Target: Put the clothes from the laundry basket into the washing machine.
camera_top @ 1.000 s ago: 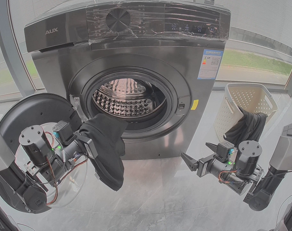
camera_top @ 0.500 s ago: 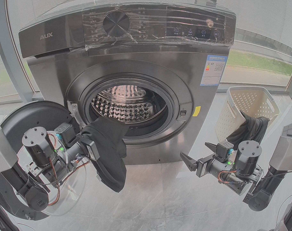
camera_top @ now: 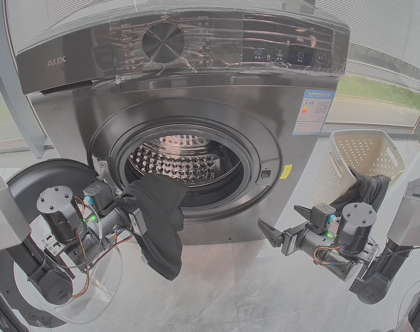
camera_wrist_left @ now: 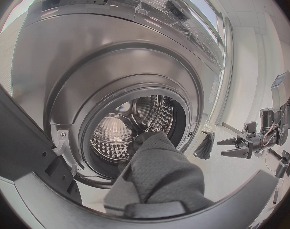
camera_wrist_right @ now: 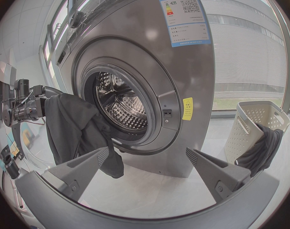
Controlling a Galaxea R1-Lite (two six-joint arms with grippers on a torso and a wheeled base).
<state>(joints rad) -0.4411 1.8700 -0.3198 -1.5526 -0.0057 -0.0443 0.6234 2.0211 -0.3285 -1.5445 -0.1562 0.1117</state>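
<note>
Nearest, the left gripper (camera_top: 135,218) pinched a dark garment (camera_top: 161,222) at the lower lip of the washing machine (camera_top: 182,93) opening. Most of the cloth hung outside, so released there it would likely slide to the floor (camera_top: 228,282). The right gripper (camera_top: 278,215) hung spread and empty before the machine. Beside the machine, the basket (camera_top: 332,171) held another garment (camera_top: 366,190).

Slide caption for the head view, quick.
Left gripper holds a black garment at the open washing machine's mouth; right gripper open, near the laundry basket.

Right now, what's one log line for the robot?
left gripper: shut on black garment at drum opening | right gripper: open, empty | laundry basket: dark cloth over rim
</note>
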